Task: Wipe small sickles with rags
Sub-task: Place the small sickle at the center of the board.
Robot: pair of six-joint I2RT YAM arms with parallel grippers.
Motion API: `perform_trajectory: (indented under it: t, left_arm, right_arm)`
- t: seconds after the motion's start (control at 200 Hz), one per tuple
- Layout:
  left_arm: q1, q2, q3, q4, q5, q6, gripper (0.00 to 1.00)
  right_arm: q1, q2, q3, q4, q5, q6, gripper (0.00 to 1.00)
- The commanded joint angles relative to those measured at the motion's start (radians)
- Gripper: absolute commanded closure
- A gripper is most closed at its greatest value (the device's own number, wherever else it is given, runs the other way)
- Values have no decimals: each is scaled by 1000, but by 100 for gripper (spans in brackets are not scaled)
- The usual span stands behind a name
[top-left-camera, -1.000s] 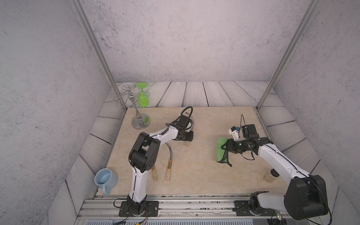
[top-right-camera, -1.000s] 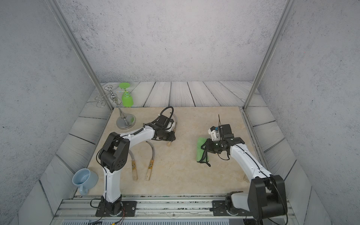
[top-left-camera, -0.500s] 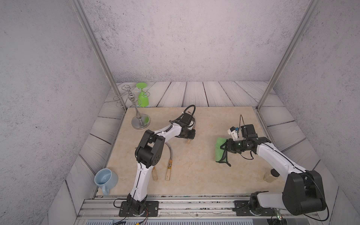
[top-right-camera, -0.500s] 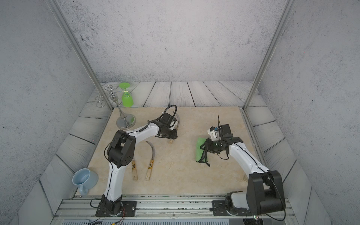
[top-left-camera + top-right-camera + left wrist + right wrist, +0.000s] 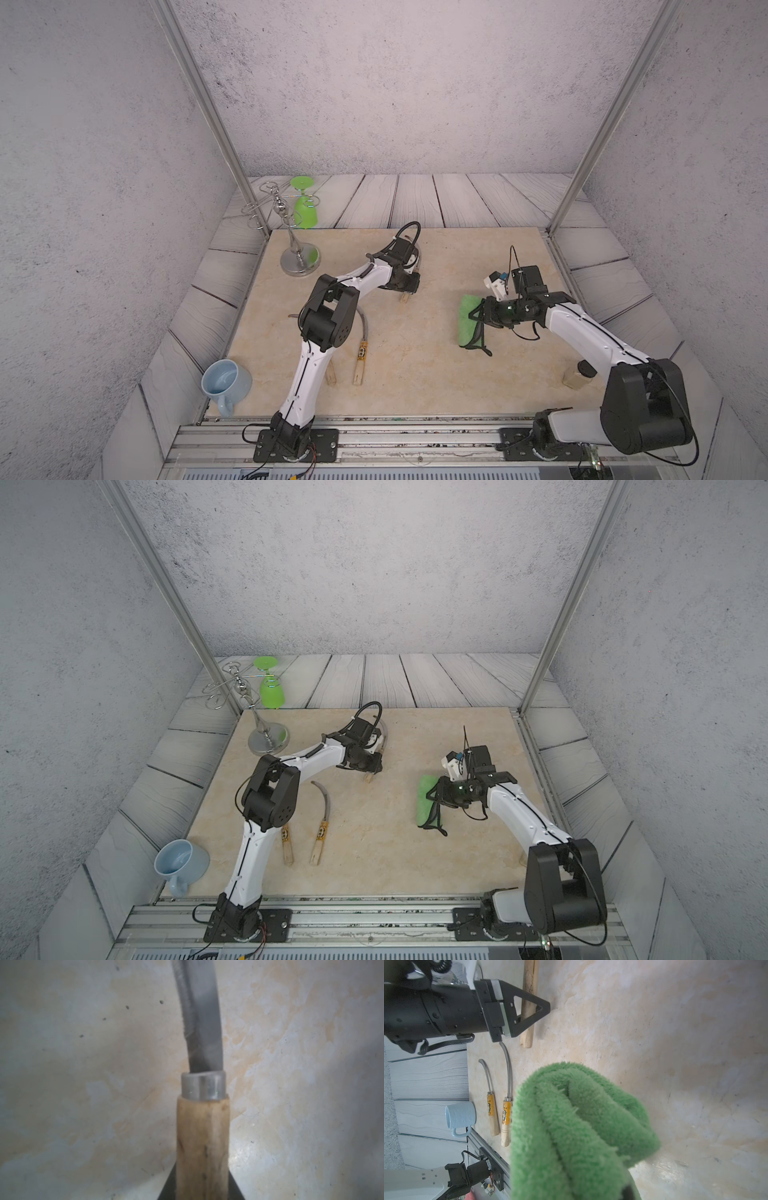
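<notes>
Two orange-labelled sickles [image 5: 506, 1113], print illegible

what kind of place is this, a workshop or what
Probably a robot lab test cell, not a real workshop: two robot arms bolted to an aluminium rail, plain grey backdrop walls and metal frame posts.

Twin high overviews; close, blurry wrist views

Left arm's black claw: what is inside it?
A plain wooden sickle handle, clamped by the left gripper. Its grey blade curves out one side; the butt end pokes out the other. The stretch between the jaws is covered.
</notes>
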Motion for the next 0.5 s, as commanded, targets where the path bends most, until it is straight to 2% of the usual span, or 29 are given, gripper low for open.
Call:
perform_trajectory:
  t: [0.0, 0.495]
  left_arm:
    - [5, 25, 40, -34, 1, 29, 73]
    - [13, 41, 81, -52, -6, 28, 65]
  right_arm:
    - [-4, 17, 7, 0, -21, -11, 78]
    - [-5, 22, 3, 3, -26, -14, 78]
